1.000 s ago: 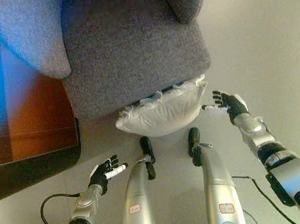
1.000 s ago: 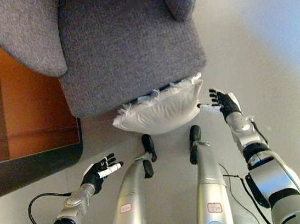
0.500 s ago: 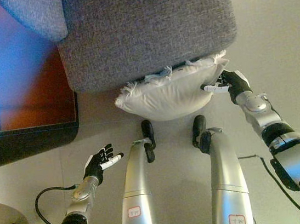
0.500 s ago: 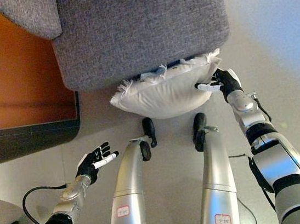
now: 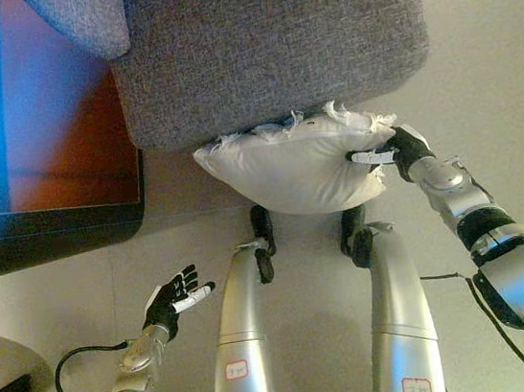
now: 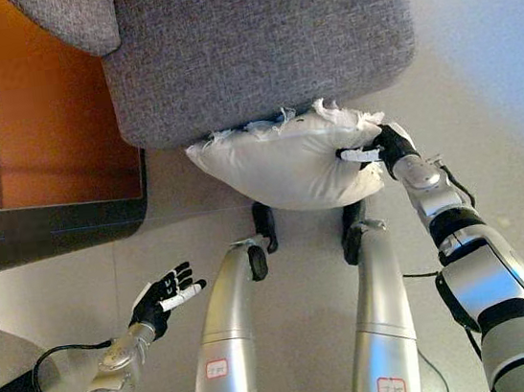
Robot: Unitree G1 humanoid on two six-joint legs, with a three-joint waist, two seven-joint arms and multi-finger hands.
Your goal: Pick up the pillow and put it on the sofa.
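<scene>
The pillow [image 5: 297,164] sits on the floor against the sofa [image 5: 266,45] front. The right hand [image 5: 399,149] pinches its 3 o'clock corner; the left hand [image 5: 172,303] hangs open at 7 o'clock. A one-corner grab could easily slip once lifted.

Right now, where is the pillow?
The pillow lies on the floor against the sofa's front edge, centre of the view; the right hand grips its right end, the left hand hangs open at lower left.
</scene>
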